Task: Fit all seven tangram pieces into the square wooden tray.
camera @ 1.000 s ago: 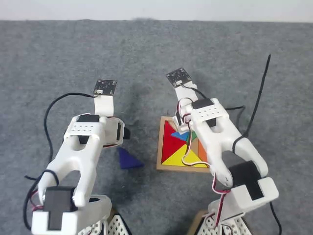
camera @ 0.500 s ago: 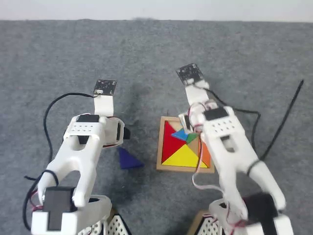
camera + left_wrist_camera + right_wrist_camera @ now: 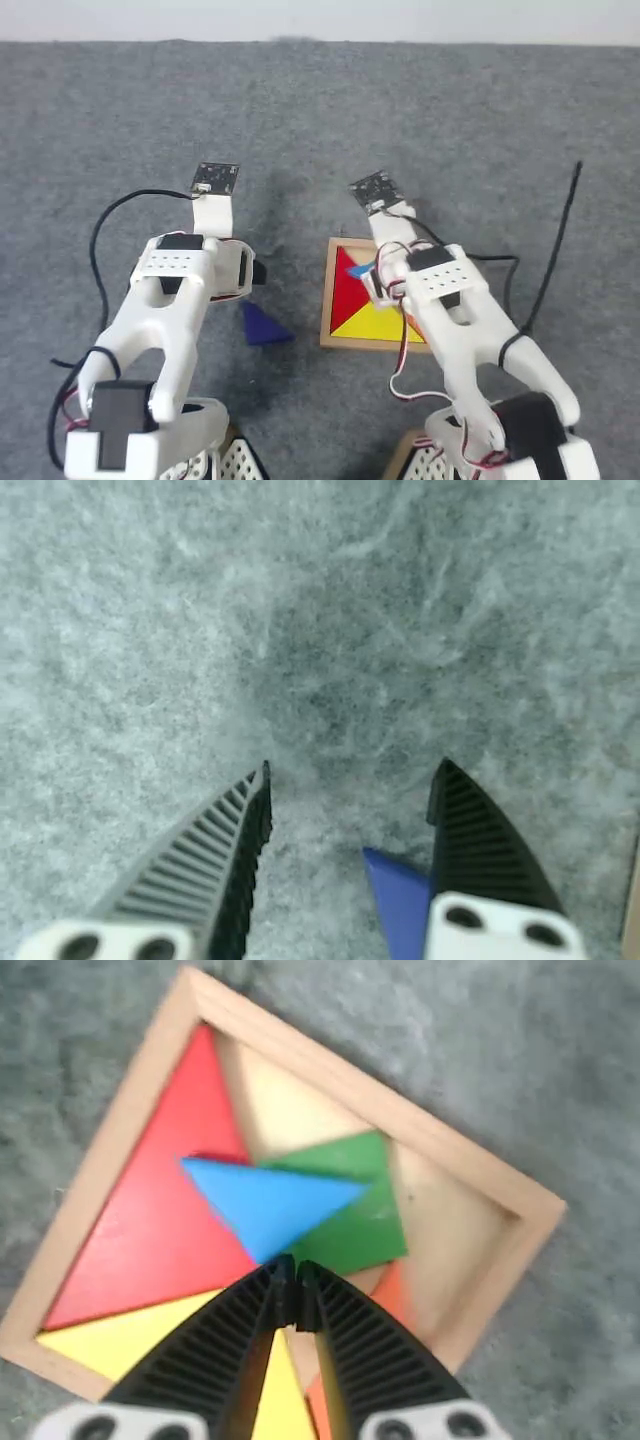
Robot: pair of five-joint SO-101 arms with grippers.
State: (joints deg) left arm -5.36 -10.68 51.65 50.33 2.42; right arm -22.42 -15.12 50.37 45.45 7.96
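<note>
The light blue triangle is not seated. It lies across the top of the red triangle and the green square, and one of its corners points straight at the tips of the right gripper. That gripper is pressed together with nothing visible between its fingers, so it looks set to act as a blunt pusher rather than a clamp. Tips at that corner would suit sliding or turning the piece off its neighbours.

Beyond the triangle, on the far side from the gripper, a pale patch of tray floor lies bare. A second bare patch sits past the green square. Either one looks like where the piece has to drop flat.

The yellow triangle lies beside and partly under the gripper's fingers, and the orange piece is on their other side. Both sit flat against the rim of the square wooden tray, which holds them in place while the loose piece is worked.

The left gripper hangs over the grey felt of the bench, well apart from the tray. Its fingers are spread and hold nothing. The dark blue piece lies flat on the felt just inside one finger, close to the gripper's base. It is within the spread but not yet between the tips. This looks like a waiting or lining-up pose for a later pickup, since the tray is occupied by the other arm.

Judging by the bare spots, the task is past halfway but not done.
</note>
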